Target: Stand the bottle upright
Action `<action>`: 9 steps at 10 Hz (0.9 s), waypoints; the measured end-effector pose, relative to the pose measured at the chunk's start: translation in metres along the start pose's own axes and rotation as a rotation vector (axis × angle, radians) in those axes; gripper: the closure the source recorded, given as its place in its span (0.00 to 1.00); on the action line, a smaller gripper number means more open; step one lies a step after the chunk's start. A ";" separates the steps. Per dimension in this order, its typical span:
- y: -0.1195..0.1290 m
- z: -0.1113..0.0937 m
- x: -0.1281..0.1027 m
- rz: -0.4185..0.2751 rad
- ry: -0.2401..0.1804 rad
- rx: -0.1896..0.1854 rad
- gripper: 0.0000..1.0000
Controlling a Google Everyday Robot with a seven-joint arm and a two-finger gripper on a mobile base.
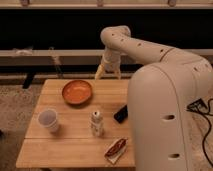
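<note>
Wooden table [65, 150] before a dark backdrop bears the upright bottle [97, 123]; the end effector [108, 75] hangs spread over its far edge.

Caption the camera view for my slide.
Small whitish silver-capped bottle stands upright on wooden table; gripper hovers above the far edge.

The robot's body shell [167, 120] is a big, smooth, cream-white mass with rounded shoulders and a matte finish. Two small dark holes [168, 118] sit one above the other on its front. The arm [142, 49] wears the same cream-white casing in thick, rounded segments with bulbous joints, and a row of tiny dark dots runs along it. At 10 o'clock from the shell, the arm ends in the gripper [108, 75], which is tan-beige, its two fingers [99, 76] splayed apart. At 3 o'clock, thin black cables [202, 107] loop beside the shell.
</note>
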 end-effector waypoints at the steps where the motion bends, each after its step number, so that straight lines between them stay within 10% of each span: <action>1: 0.000 0.000 0.000 0.000 0.000 0.000 0.20; 5: 0.006 0.008 -0.001 0.034 -0.022 -0.015 0.20; 9: 0.066 0.062 -0.044 0.231 -0.075 -0.085 0.20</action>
